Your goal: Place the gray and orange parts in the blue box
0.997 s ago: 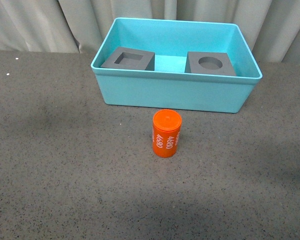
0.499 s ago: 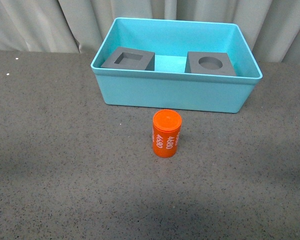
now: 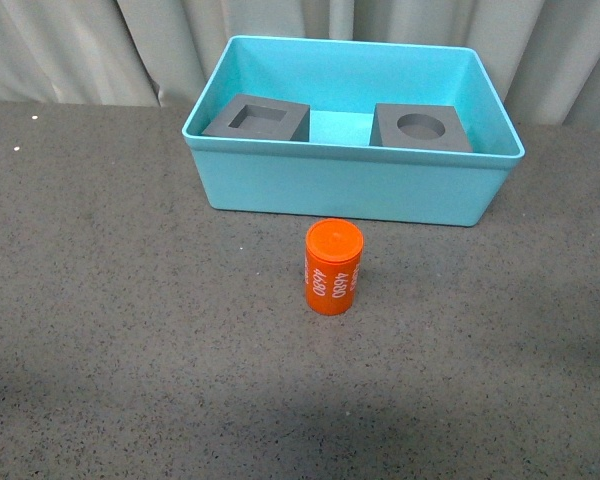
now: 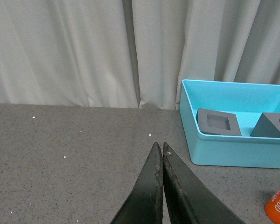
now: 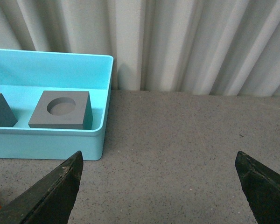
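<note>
In the front view the blue box (image 3: 350,190) sits at the far middle of the table (image 3: 130,300), and both gray parts already lie in it: the cube with the square recess (image 3: 257,118) at its left end and the cube with the round recess (image 3: 421,128) at its right end, well apart with bare floor between them. The orange cylinder (image 3: 333,267) stands outside, on the table just near of the box's front wall, its long axis upright and its cap up; neither arm shows here. The count is two gray cubes, one orange cylinder and one box, so one part is left to place. In the left wrist view the left gripper (image 4: 159,148) has its fingers pressed together with nothing between them; the box and both cubes lie far and to its right, and the cylinder (image 4: 279,207) is cut by the frame edge, off to the gripper's right. In the right wrist view the right gripper (image 5: 158,158) is spread wide and empty, with bare table between its fingers; the box's right end lies far-left of it, and only a sliver of orange shows at the frame edge. The cylinder lies between the two arms, neither clearly nearer; the right, with its fingers already apart, looks readier to take it.
</note>
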Controlling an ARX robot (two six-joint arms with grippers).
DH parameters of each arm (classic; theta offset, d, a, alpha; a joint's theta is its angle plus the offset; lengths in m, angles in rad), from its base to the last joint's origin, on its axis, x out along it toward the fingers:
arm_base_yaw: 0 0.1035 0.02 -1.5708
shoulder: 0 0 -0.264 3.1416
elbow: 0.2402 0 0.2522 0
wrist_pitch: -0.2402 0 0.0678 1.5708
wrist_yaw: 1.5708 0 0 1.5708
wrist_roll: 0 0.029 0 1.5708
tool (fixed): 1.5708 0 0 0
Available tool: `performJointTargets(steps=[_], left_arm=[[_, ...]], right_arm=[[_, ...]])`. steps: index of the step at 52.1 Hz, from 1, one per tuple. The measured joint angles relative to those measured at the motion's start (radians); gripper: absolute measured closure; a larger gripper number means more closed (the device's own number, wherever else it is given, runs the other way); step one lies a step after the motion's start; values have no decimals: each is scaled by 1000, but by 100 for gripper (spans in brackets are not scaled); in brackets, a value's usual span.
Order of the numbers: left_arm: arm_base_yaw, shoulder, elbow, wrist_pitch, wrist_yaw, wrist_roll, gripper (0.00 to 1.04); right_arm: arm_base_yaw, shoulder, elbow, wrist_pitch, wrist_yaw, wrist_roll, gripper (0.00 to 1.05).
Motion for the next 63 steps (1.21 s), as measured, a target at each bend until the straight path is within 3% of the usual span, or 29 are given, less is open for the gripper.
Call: performJointTargets(steps=[16, 56, 63], left_arm=[[0, -106, -45, -43, -1, 2, 101], [0, -402, -45, -330, 2, 2, 101], [0, -557, -45, -504, 2, 2, 101]], right_arm=[[0, 0, 0, 0, 0, 0, 10], [0, 0, 0, 0, 0, 0, 10], [0, 0, 0, 0, 0, 0, 10]])
